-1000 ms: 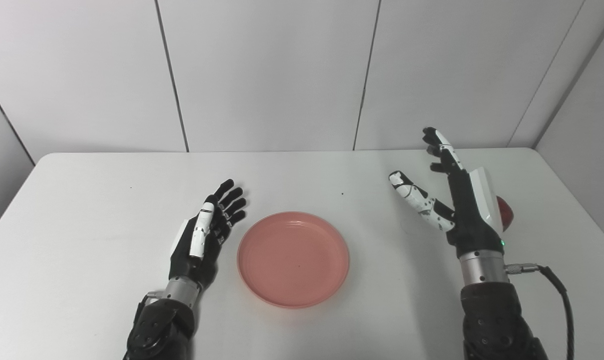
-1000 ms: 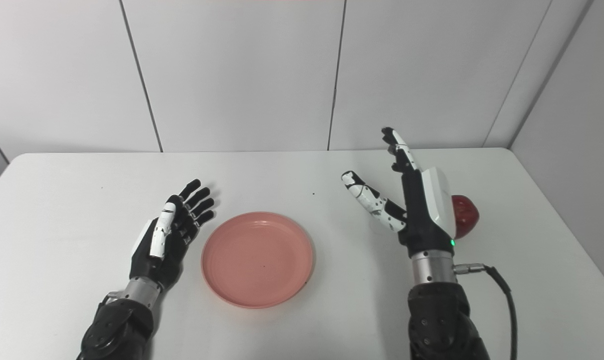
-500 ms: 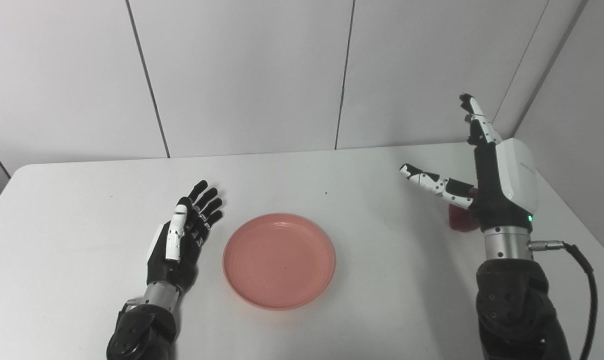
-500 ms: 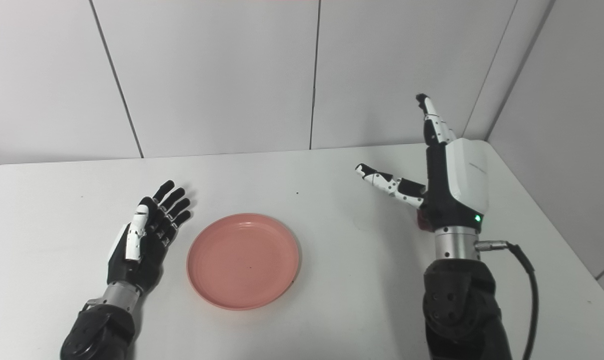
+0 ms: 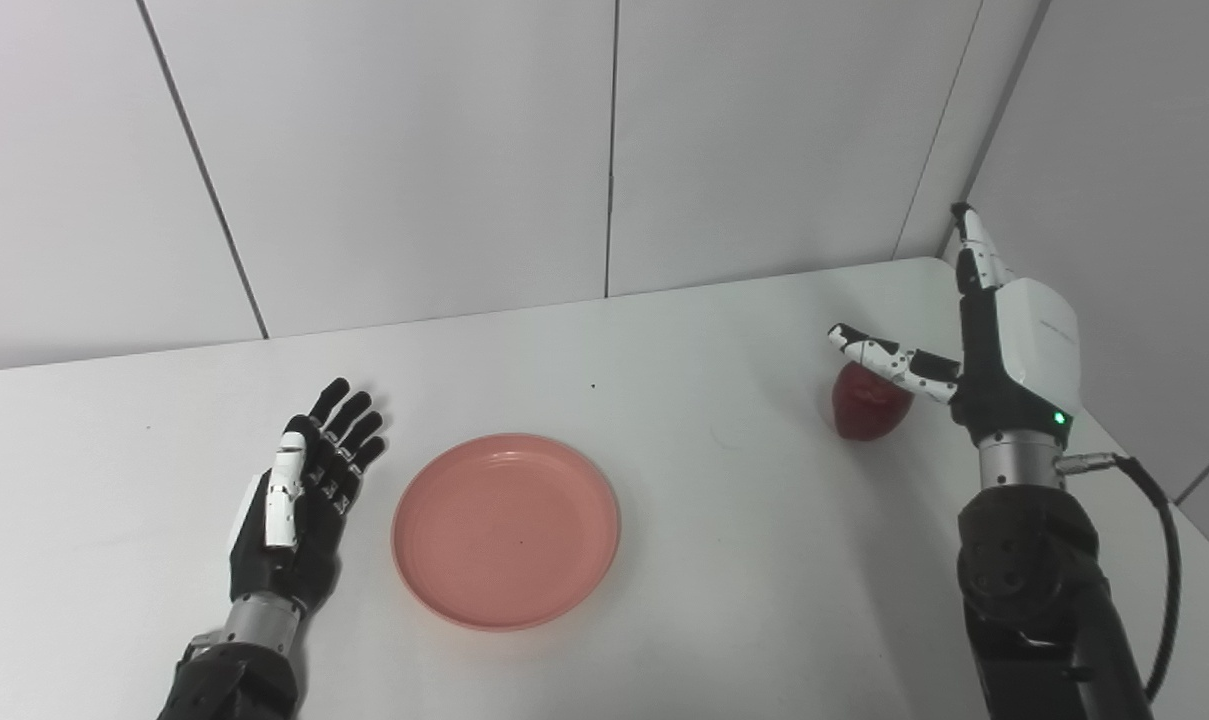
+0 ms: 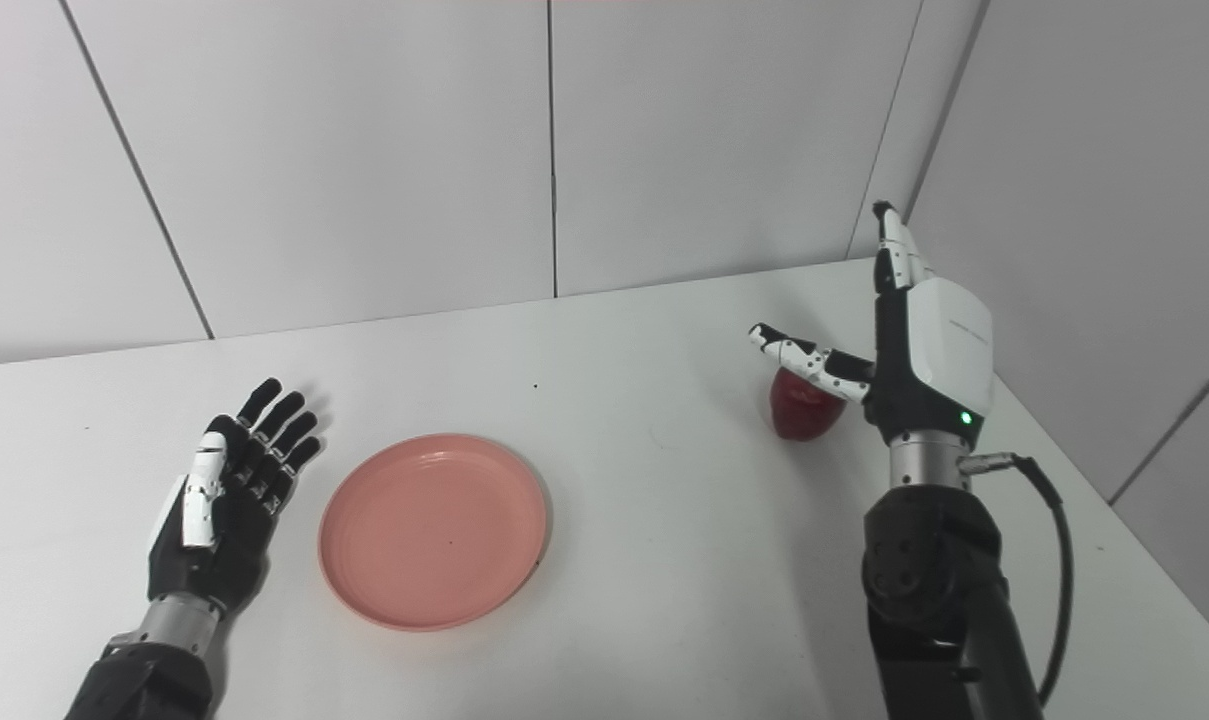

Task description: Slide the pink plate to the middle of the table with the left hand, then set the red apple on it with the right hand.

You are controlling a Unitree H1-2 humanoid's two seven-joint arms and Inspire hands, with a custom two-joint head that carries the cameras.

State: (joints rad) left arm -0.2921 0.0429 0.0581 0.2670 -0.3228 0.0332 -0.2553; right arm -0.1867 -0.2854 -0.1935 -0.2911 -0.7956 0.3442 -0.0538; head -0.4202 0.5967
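Pink and round, the shallow plastic plate [image 5: 506,530] lies mid-bench beside the empty, spread-fingered left hand [image 5: 297,495], while the right hand [image 5: 984,345], fingers [image 5: 889,360] released, hangs beside the glossy red apple [image 5: 869,403], seemingly poised to grasp it.

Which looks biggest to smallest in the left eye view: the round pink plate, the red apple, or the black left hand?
1. Round pink plate, clearly largest.
2. Black left hand, open flat beside the plate.
3. Red apple, smallest, though it sits farther from the camera and the right hand's thumb crosses it.
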